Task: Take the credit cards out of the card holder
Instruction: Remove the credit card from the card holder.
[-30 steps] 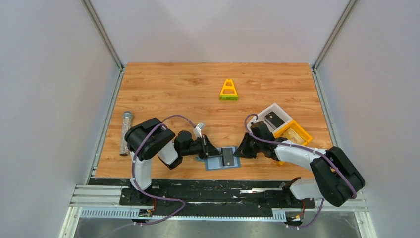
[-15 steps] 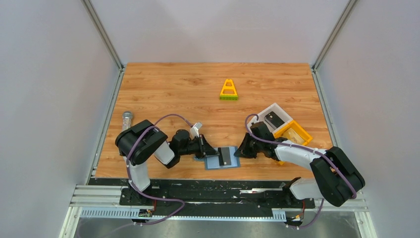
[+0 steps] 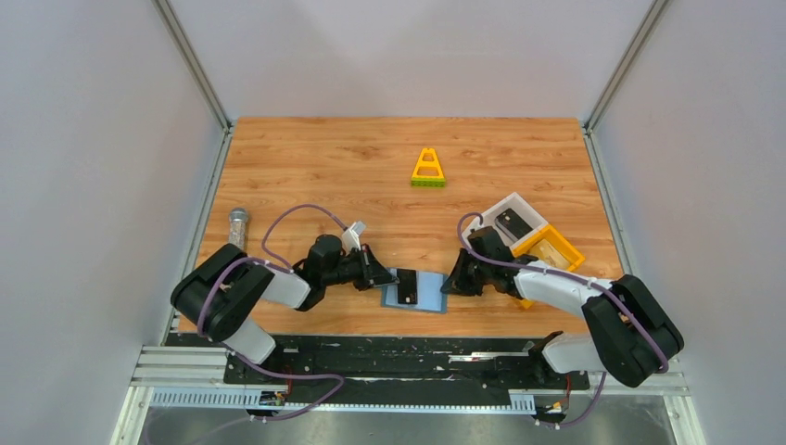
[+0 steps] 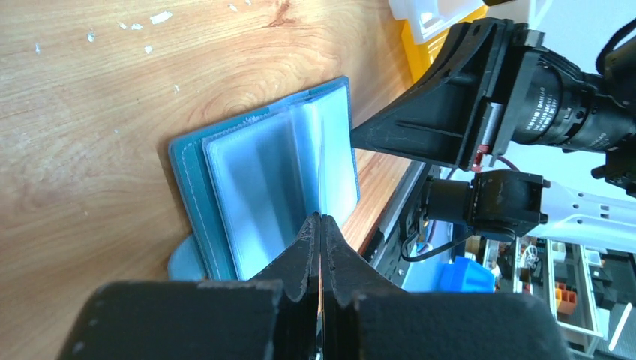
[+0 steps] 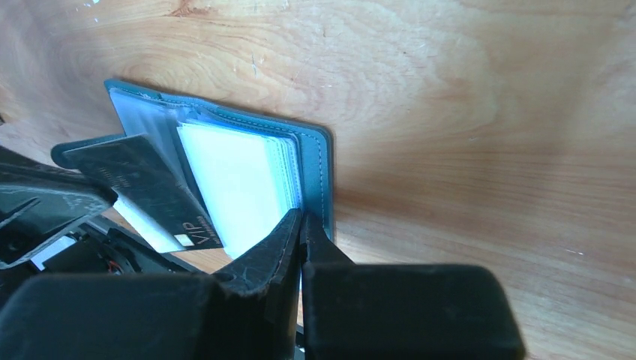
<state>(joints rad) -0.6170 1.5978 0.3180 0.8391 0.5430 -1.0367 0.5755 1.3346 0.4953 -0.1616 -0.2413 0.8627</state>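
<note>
Card holder (image 3: 427, 295) open (dark card (image 5: 142, 184) pinched).

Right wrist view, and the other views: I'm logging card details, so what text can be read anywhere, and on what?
"VIP": on the dark credit card, near one corner.
Other fine print on that card: too small to read.
White lettering on the black motor casing, left wrist view: too blurred to read.
On the card holder: no text shows.
</note>
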